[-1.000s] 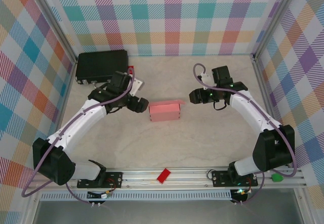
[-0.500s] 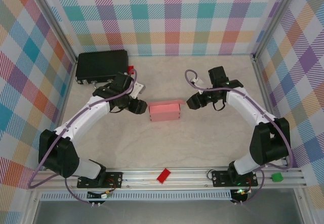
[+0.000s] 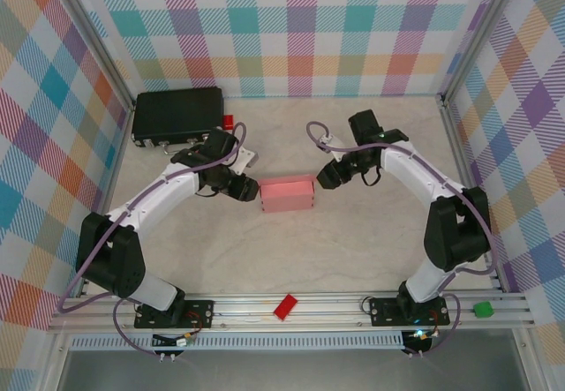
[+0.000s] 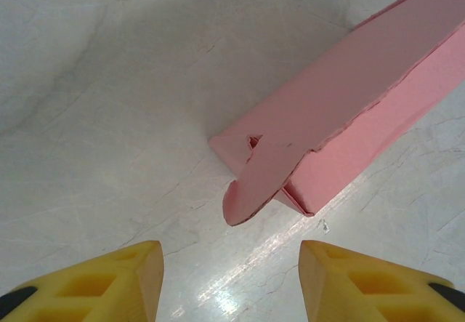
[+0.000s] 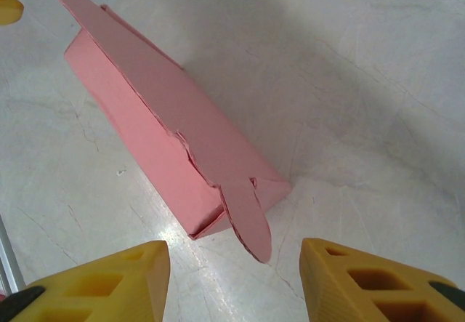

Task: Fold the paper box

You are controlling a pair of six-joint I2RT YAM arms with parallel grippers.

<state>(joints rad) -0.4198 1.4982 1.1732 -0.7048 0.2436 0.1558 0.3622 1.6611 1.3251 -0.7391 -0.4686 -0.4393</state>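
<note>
Lid up at the back, the pink paper box (image 3: 287, 194) lies on the surface (image 3: 353, 245) between the left claw (image 3: 248, 190) and right claw (image 3: 323, 176), long axis running claw to claw, both claws spread, gripping nothing.

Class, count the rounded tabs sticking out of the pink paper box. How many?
2: the left tab at the paper box's left end, the right tab at its right end; others may be tucked inside.
</note>
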